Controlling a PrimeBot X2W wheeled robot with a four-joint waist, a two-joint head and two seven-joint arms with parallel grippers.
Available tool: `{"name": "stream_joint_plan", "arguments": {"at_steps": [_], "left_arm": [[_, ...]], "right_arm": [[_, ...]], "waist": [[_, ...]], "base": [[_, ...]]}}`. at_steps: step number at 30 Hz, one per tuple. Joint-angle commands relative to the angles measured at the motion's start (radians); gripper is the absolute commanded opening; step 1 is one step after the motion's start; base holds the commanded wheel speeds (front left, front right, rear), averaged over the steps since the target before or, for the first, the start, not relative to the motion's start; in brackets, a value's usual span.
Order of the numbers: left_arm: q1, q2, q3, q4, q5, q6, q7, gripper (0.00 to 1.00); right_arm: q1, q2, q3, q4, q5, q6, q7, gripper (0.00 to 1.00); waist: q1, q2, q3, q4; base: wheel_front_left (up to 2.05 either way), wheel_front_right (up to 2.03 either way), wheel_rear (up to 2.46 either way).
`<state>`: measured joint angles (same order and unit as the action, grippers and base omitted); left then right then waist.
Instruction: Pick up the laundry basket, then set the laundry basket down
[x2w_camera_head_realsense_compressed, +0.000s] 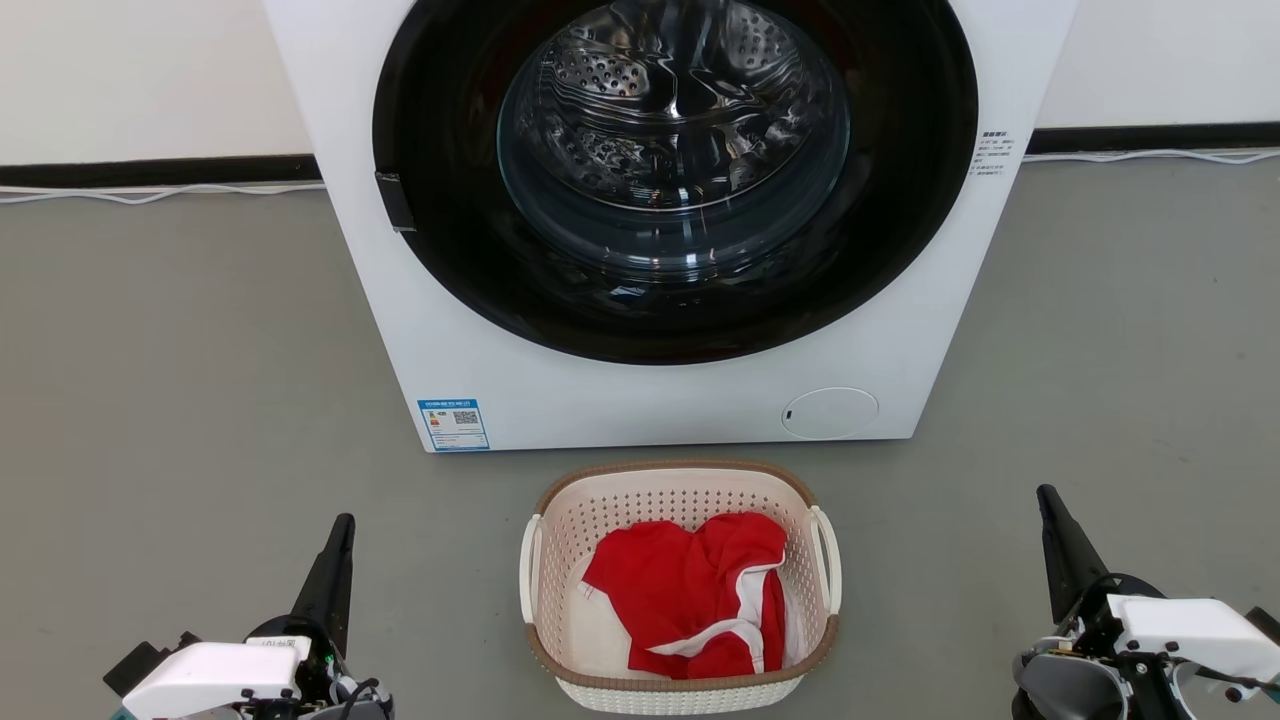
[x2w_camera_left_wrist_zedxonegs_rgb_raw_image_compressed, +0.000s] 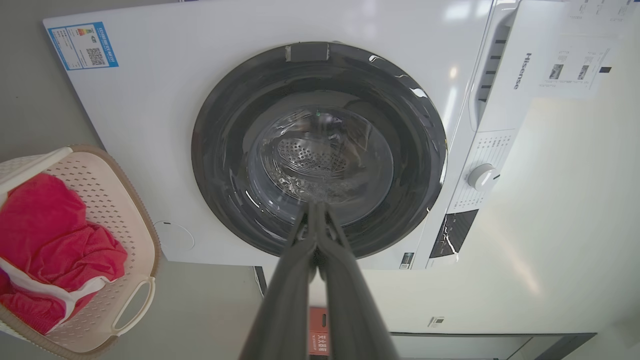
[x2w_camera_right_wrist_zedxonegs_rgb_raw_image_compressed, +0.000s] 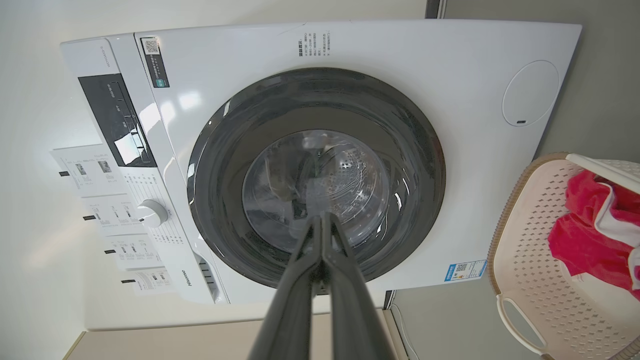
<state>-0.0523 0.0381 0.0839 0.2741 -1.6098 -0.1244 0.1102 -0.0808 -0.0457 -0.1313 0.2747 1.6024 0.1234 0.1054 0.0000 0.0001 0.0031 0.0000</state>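
Grippers: left gripper (x2w_camera_head_realsense_compressed: 338, 545) and right gripper (x2w_camera_head_realsense_compressed: 1052, 515), fingers pressed together and empty, flank the laundry basket (x2w_camera_head_realsense_compressed: 680, 469).
Handles: best to spread both, take the side handles (x2w_camera_head_realsense_compressed: 524, 570) evenly, lift level.

Looking at a grey floor (x2w_camera_head_realsense_compressed: 180, 380) carrying a white washing machine (x2w_camera_head_realsense_compressed: 450, 330) and, just before it, the laundry basket (x2w_camera_head_realsense_compressed: 680, 500).

Head view high, facing forward-down at washer (x2w_camera_head_realsense_compressed: 650, 400) front, both wrist views low, rolled sideways, facing washer, basket (x2w_camera_head_realsense_compressed: 680, 500) shared by all
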Motion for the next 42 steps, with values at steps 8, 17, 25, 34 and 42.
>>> {"name": "stream_joint_plan", "arguments": {"at_steps": [8, 17, 25, 34, 42], "left_arm": [[-0.056, 0.012, 0.03, -0.029, 0.001, -0.006, 0.003, 0.0], [-0.056, 0.012, 0.03, -0.029, 0.001, -0.006, 0.003, 0.0], [-0.056, 0.012, 0.03, -0.029, 0.001, -0.006, 0.003, 0.0], [-0.056, 0.012, 0.03, -0.029, 0.001, -0.006, 0.003, 0.0], [-0.056, 0.012, 0.03, -0.029, 0.001, -0.006, 0.003, 0.0]], "right_arm": [[-0.027, -0.004, 0.018, -0.03, 0.007, 0.007, 0.007, 0.0], [-0.027, -0.004, 0.018, -0.03, 0.007, 0.007, 0.007, 0.0], [-0.027, -0.004, 0.018, -0.03, 0.007, 0.007, 0.007, 0.0], [-0.027, -0.004, 0.018, -0.03, 0.007, 0.007, 0.007, 0.0], [-0.027, -0.004, 0.018, -0.03, 0.007, 0.007, 0.007, 0.0]], "waist": [[0.0, -0.0001, 0.0, 0.0], [0.0, -0.0001, 0.0, 0.0], [0.0, -0.0001, 0.0, 0.0], [0.0, -0.0001, 0.0, 0.0], [0.0, -0.0001, 0.0, 0.0]], "base": [[0.0, 0.0, 0.0], [0.0, 0.0, 0.0], [0.0, 0.0, 0.0], [0.0, 0.0, 0.0], [0.0, 0.0, 0.0]]}}
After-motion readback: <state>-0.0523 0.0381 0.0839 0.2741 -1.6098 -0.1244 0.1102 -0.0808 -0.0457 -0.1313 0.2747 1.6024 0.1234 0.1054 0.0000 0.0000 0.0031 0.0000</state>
